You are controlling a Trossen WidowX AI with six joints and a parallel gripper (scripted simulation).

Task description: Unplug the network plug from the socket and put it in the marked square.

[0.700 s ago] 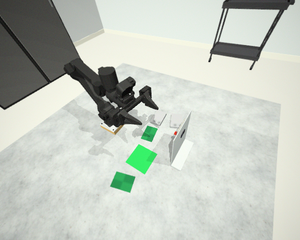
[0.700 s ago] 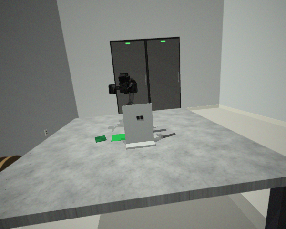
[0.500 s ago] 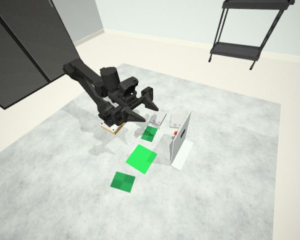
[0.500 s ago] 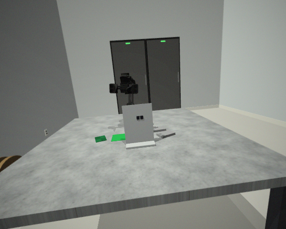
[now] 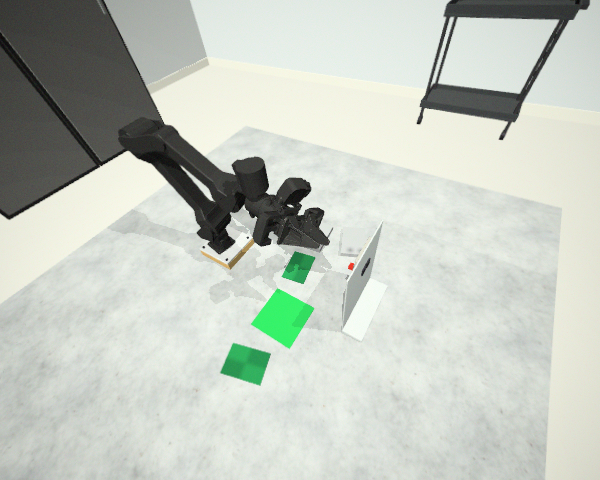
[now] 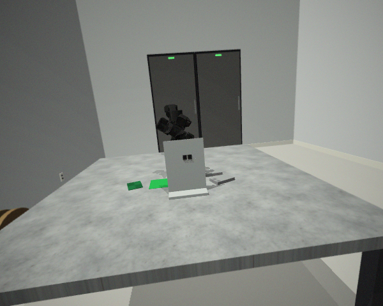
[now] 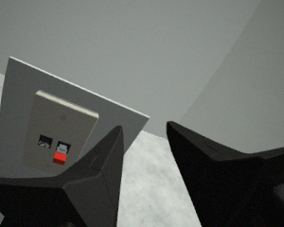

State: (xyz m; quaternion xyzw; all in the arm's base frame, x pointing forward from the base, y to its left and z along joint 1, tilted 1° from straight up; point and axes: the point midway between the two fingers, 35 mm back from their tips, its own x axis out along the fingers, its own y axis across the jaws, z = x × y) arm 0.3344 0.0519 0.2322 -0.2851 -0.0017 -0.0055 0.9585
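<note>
The black arm (image 5: 192,157) (image 6: 173,115) bends low before the upright panel (image 5: 356,289) (image 6: 186,174) (image 7: 19,109), its gripper (image 5: 325,244) (image 7: 145,129) short of it, fingers parted, gripping nothing; the red plug (image 5: 351,266) (image 7: 61,157) sits in the panel.
</note>
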